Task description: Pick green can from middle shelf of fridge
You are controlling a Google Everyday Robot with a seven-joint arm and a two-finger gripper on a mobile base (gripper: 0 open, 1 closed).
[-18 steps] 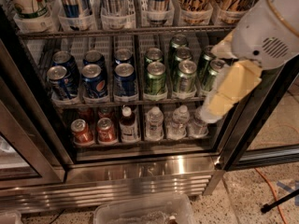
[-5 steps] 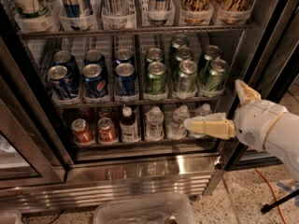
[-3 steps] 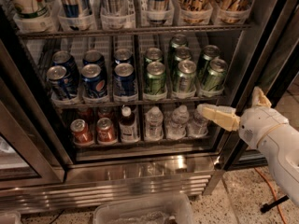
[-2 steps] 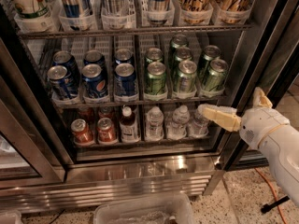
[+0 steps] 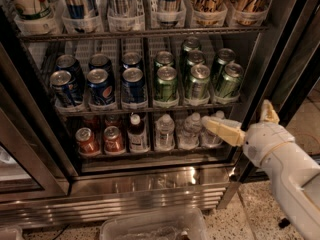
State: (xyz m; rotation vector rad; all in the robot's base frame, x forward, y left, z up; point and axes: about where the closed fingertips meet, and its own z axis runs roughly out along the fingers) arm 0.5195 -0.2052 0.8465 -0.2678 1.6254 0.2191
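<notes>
Camera view: tool (image 5: pixel 236 115) below green can (image 5: pixel 228 80)

The tool (image 5: pixel 236 113) is low at the right side of the fridge (image 5: pixel 150 189), its fingers spread wide, one fingertip in front of the water bottles (image 5: pixel 165 131). The green cans (image 5: pixel 166 83) stand higher, on the middle shelf (image 5: pixel 145 109), untouched.

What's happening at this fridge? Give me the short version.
A robot arm is working at the fridge. Its end effector is low on the right, in front of the small bottles on the bottom rack, just below the middle shelf. The green cans stand in their rows there, none picked yet.
</notes>
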